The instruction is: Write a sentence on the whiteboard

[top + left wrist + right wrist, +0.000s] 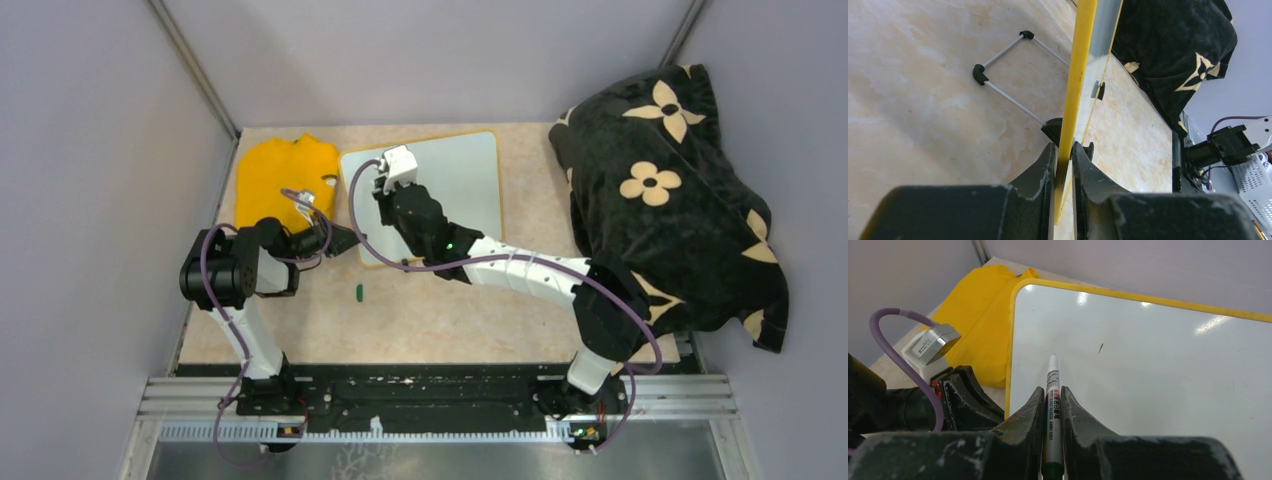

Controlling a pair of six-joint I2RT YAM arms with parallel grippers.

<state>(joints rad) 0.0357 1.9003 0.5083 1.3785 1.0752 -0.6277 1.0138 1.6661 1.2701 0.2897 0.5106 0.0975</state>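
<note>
The whiteboard [450, 175] lies at the back of the table, white and glossy with a yellow-looking frame. My left gripper [345, 240] is shut on its left frame edge [1075, 90], seen edge-on between my fingers in the left wrist view [1064, 146]. My right gripper [1052, 389] is shut on a grey marker [1052, 395]. Its tip [1052, 358] points at the upper left part of the board [1158, 380]. No green sentence shows; the board carries only one small dark mark [1100, 347]. From above, the right gripper [384, 198] is over the board's left side.
A folded yellow cloth [280, 180] lies left of the board. A small green cap [359, 292] lies on the table in front. A black flowered blanket [660, 200] covers the right side. A wire stand with black feet [1003, 75] shows under the board.
</note>
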